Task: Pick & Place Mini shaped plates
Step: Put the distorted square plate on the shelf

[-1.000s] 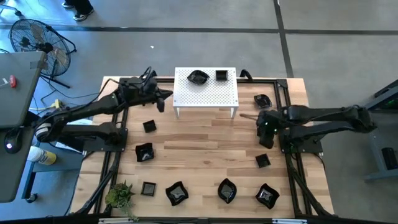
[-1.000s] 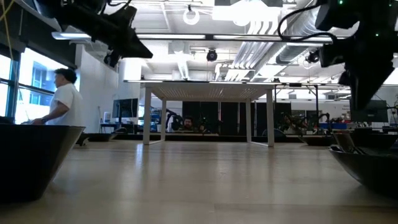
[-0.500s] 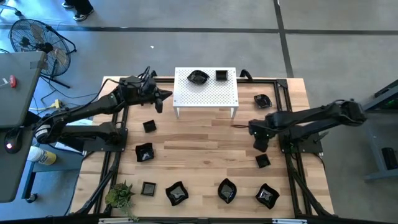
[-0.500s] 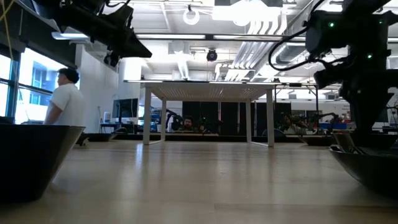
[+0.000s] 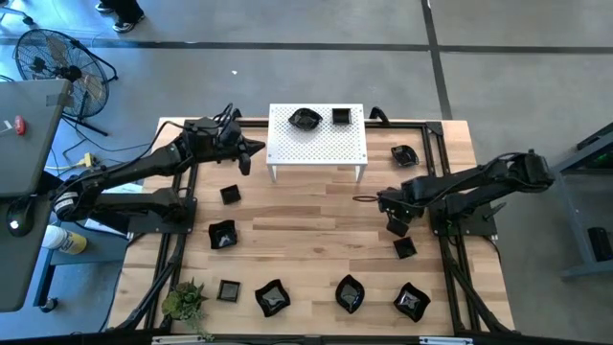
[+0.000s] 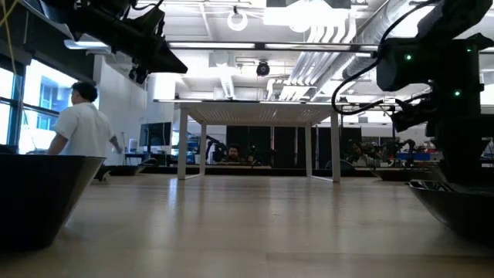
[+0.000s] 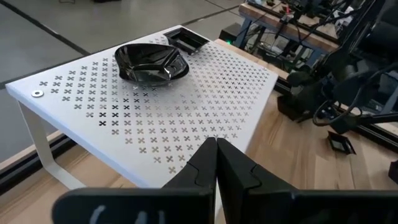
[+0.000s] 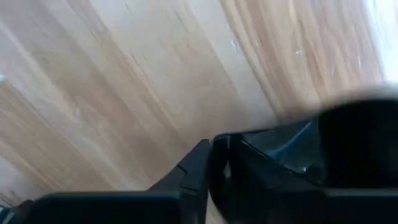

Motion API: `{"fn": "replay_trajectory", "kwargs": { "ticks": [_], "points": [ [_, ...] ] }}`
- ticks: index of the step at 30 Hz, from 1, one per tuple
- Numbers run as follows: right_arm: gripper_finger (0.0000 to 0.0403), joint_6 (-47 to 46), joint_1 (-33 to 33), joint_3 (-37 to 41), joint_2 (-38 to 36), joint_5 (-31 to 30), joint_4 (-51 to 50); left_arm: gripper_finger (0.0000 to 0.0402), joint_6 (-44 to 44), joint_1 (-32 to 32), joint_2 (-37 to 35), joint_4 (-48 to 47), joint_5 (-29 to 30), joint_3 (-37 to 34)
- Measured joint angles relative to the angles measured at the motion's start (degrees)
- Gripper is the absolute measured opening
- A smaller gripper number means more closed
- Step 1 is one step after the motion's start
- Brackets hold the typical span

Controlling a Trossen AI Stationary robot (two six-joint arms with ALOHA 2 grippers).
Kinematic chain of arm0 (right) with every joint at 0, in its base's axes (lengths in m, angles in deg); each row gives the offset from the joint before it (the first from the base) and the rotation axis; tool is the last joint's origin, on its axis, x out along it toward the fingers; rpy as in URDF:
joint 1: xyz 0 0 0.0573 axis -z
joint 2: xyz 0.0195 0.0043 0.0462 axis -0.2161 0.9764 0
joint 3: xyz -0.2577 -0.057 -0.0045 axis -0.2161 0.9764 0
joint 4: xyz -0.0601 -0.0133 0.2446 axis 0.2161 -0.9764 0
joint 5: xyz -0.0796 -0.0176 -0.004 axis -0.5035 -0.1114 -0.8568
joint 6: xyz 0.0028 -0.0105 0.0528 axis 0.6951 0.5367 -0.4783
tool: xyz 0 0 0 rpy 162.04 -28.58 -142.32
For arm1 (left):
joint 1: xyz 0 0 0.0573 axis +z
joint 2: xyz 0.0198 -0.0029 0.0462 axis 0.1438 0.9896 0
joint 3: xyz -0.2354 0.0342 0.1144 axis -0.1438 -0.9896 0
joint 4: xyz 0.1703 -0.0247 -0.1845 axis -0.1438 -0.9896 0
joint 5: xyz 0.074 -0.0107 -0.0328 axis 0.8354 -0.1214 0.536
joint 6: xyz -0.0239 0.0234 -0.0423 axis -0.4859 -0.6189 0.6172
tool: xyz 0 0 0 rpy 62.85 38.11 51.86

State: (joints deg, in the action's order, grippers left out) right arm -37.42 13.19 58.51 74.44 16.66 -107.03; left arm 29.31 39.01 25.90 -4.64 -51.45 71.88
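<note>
Mini shaped plates: two on my white perforated rack (image 5: 317, 142), eight on the wooden table (image 5: 316, 240), one more (image 5: 394, 226) clamped between the nearly closed fingers of my right gripper (image 5: 393, 222), right of table centre. My left gripper (image 5: 245, 158), fingers pressed together and empty, hovers beside the rack's left edge.

Wooden table (image 5: 306, 225) with plates (image 5: 222, 234), rack (image 5: 317, 144)

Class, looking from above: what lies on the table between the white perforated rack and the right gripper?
Only bare wooden table shows between the white perforated rack and the right gripper, in the high view.
</note>
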Motion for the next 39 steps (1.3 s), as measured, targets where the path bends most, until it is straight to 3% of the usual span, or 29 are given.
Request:
{"fn": "replay_trajectory", "kwargs": {
  "ticks": [5,12,24,29,34,39],
  "points": [
    [0.0006,-0.4,0.0,-2.3,-0.4,1.9,-0.4,0.0001,0.0,0.0,0.0,0.0,-0.1,0.0],
    [0.0006,-1.1,0.0,-11.1,-0.7,7.9,-1.5,0.0001,0.0,0.0,0.0,0.0,-1.5,0.0],
    [0.0013,-10.1,2.0,-45.0,0.7,7.3,-7.5,0.0001,-1.3,0.0,0.0,0.1,-1.5,0.0],
    [0.0013,-7.5,5.1,-63.1,10.8,3.1,-9.5,0.0001,-1.4,0.0,0.0,0.1,-1.3,0.0],
    [0.0013,-2.5,8.8,-80.5,25.2,2.5,-19.7,0.0001,-1.8,0.0,0.0,0.0,-1.1,0.0],
    [0.0013,2.3,12.2,-93.1,36.8,2.2,-28.0,0.0001,-2.8,0.0,0.0,0.0,-1.5,0.0]
  ]
}}
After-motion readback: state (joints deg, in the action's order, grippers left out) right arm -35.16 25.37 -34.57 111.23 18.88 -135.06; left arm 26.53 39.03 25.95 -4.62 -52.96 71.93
